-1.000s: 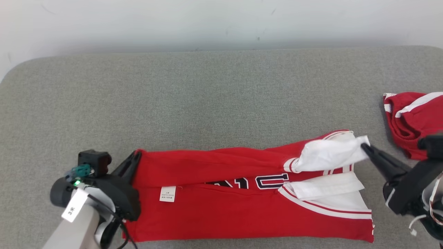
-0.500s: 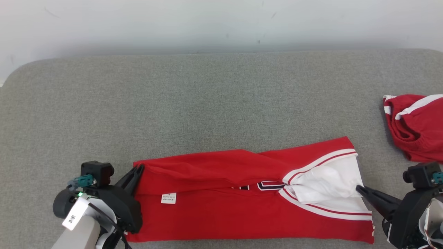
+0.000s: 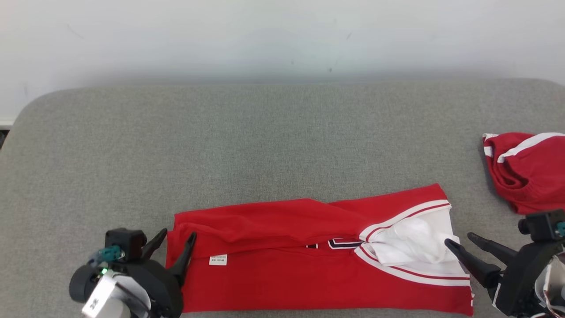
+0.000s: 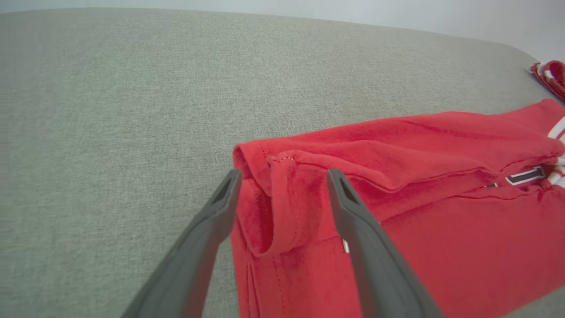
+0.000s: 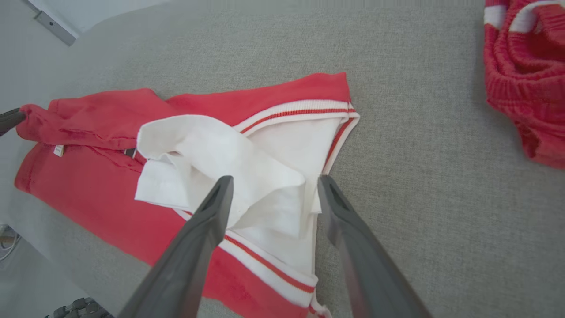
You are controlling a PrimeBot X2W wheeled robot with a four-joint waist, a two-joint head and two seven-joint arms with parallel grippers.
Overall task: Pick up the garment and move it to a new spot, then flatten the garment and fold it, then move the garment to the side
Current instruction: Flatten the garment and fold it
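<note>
The garment [image 3: 287, 256] is a red jersey with white sleeves and striped trim, lying folded lengthwise along the near edge of the grey surface. My left gripper [image 3: 177, 239] stands open at its left end, fingers straddling a rumpled red hem [image 4: 282, 198]. At the other end my right gripper [image 3: 459, 240] is open too, its fingers on either side of the loose white sleeve fabric [image 5: 265, 194]. Neither gripper holds anything.
A second red garment with white stripes [image 3: 525, 170] lies bunched at the right edge, also in the right wrist view [image 5: 525, 75]. The grey padded table [image 3: 265, 141] stretches away to a pale wall behind.
Both grippers have opened and let go of the garment's ends. The white sleeve has dropped down onto the jersey. The head camera has tilted, so the scene sits lower.
</note>
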